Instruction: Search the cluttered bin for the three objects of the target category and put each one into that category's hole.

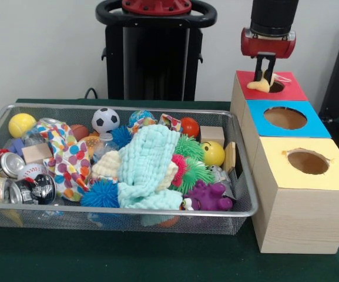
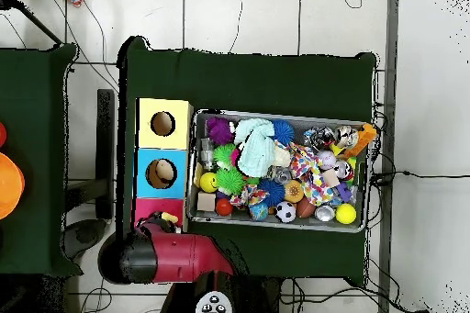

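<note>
The silver wire-mesh bin (image 1: 122, 107) holds balls, cloths and cans; it also shows in the overhead view (image 2: 280, 114). My gripper (image 1: 265, 75) hangs over the red-surround hole (image 1: 277, 87) on the far wooden box. It is shut on a pale yellow plush with orange parts (image 1: 258, 86), which touches the red paper at the hole's left edge. In the overhead view the arm (image 2: 174, 256) covers the gripper; a bit of yellow plush (image 2: 169, 218) shows on the red box (image 2: 151, 208). An orange-brown soft shape (image 2: 364, 135) lies at a bin corner. I see no teddy bear in the front view.
The blue-surround hole (image 1: 285, 118) and the yellow-surround hole (image 1: 308, 161) sit in a row nearer the camera. A mint knitted cloth (image 1: 147, 167), spiky balls (image 1: 101, 194), a purple toy (image 1: 207, 197) and a soccer ball (image 1: 105, 120) fill the bin.
</note>
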